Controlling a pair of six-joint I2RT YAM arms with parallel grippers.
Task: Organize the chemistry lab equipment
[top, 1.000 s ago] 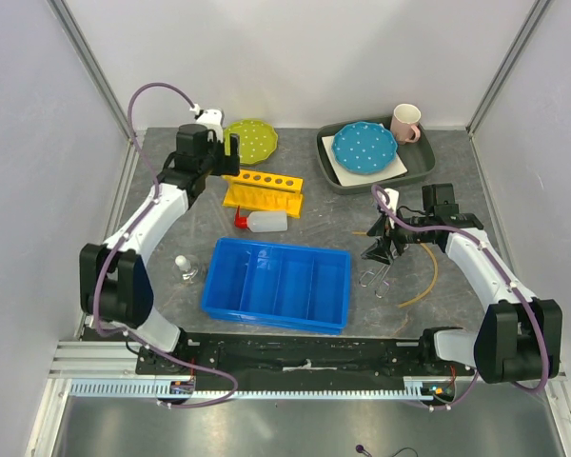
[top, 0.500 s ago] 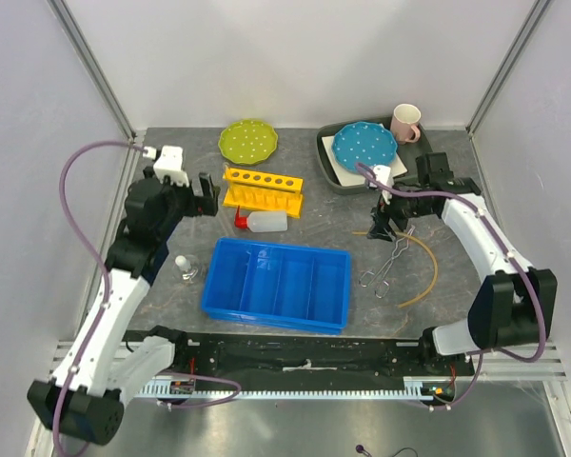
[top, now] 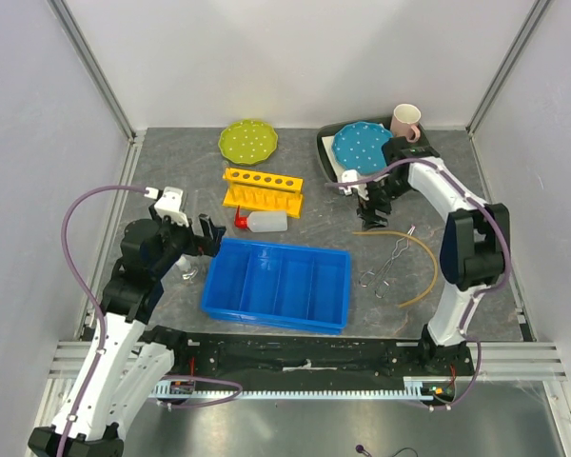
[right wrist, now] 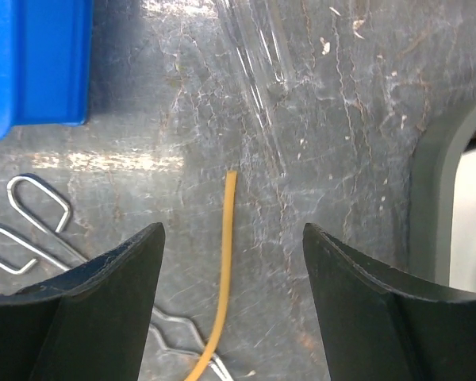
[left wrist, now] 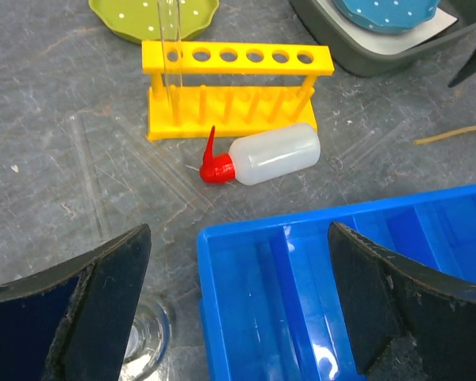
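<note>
Left gripper (top: 199,236) now beside bin (top: 276,249) (tube (left wrist: 168,48) wrist-only)

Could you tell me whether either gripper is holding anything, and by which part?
Nothing is held. The left gripper and right gripper are both open and empty; the tube has its end lying between the right one's jaws, untouched.

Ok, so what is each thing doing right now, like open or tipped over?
Left claw, open, empty.
Right claw, open, empty.
Squeeze bottle, lying on its side, red cap on.
Yellow rack, upright, one glass tube standing in its end hole.
Blue bin, empty.
Mug, upright.
</note>
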